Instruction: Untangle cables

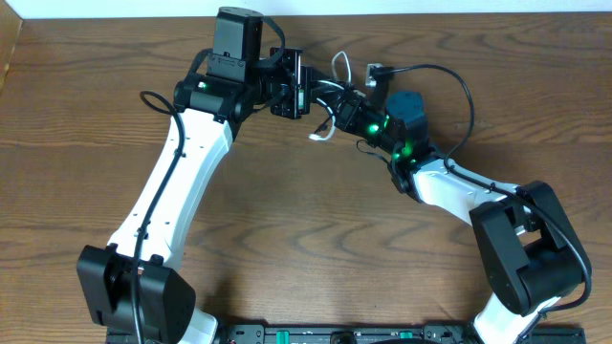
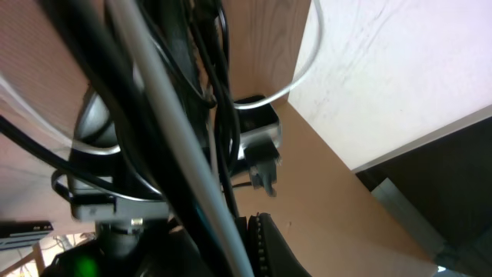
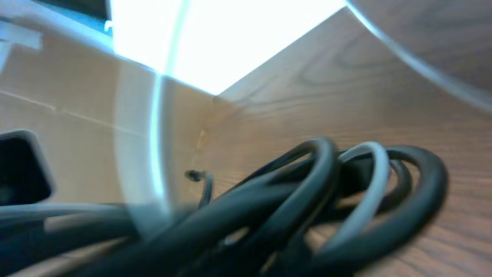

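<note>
The cables are held up bunched between my two grippers, over the back middle of the table. A thin white cable [image 1: 320, 132] ends just below them. A thin black cable [image 1: 466, 96] arcs off to the right from my right wrist camera. My left gripper [image 1: 304, 93] is at the bunch; in the left wrist view the white cable [image 2: 304, 69], black cables [image 2: 223, 92] and a plug [image 2: 261, 158] fill the frame, and a cable runs between the fingers [image 2: 246, 246]. My right gripper [image 1: 342, 103] faces it. Blurred black loops [image 3: 338, 192] and the white cable [image 3: 154, 154] hide its fingers.
The wooden table [image 1: 316, 239] runs to a back edge [image 1: 535, 13] just behind the cables, with a white wall beyond. The left arm [image 1: 177, 182] crosses the left half of the table and the right arm [image 1: 459, 191] the right half. Both bases stand at the front edge.
</note>
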You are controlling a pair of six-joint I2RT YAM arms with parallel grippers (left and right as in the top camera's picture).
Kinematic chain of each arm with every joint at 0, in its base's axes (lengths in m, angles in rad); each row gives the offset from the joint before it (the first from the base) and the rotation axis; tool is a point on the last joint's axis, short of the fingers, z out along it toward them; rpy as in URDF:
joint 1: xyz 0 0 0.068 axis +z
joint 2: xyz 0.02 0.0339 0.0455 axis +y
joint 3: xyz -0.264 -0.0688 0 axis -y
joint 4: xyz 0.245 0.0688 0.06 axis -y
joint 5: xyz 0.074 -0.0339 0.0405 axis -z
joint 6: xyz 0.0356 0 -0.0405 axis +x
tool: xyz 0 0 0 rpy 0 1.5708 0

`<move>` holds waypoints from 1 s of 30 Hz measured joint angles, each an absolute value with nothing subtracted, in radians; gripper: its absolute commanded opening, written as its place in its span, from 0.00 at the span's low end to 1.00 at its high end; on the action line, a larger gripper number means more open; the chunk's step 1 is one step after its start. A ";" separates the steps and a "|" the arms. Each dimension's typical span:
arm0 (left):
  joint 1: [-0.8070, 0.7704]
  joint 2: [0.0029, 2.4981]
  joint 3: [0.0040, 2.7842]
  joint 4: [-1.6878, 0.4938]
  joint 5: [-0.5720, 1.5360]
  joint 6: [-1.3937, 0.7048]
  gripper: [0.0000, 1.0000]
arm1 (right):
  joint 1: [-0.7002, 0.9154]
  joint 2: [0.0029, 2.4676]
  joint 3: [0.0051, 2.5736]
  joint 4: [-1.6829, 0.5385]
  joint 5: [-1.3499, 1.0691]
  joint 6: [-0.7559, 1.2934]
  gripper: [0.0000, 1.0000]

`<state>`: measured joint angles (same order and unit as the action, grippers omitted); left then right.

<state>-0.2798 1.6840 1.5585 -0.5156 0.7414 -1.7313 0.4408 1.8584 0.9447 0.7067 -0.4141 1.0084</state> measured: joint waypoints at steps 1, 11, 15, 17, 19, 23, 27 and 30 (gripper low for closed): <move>-0.281 1.684 1.559 -0.516 0.744 -1.731 0.08 | 0.440 1.858 0.945 0.682 -0.410 1.009 0.01; -0.199 1.684 1.559 -0.520 0.741 -1.656 0.08 | 0.334 1.858 0.948 0.371 -0.575 0.929 0.01; -0.139 1.684 1.556 -0.533 0.726 -1.505 0.08 | 0.275 1.858 0.950 0.171 -0.652 0.850 0.01; -0.113 1.684 1.553 -0.548 0.726 -1.423 0.07 | 0.247 1.858 0.952 0.084 -0.678 0.803 0.01; -0.090 1.684 1.550 -0.573 0.726 -1.324 0.07 | 0.227 1.858 0.954 0.004 -0.684 0.763 0.01; -0.052 1.684 1.548 -0.643 0.716 -1.139 0.08 | 0.181 1.857 0.953 -0.178 -0.635 0.680 0.01; -0.030 1.684 1.547 -0.706 0.685 -0.963 0.07 | 0.139 1.830 0.951 -0.341 -0.502 0.606 0.01; -0.027 1.684 1.547 -0.720 0.665 -0.870 0.08 | 0.108 1.768 0.947 -0.431 -0.395 0.561 0.01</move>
<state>-0.0269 1.6840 1.5471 -0.7200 0.6647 -0.8696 0.1081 1.7676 0.9466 -0.4309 -0.3954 0.5606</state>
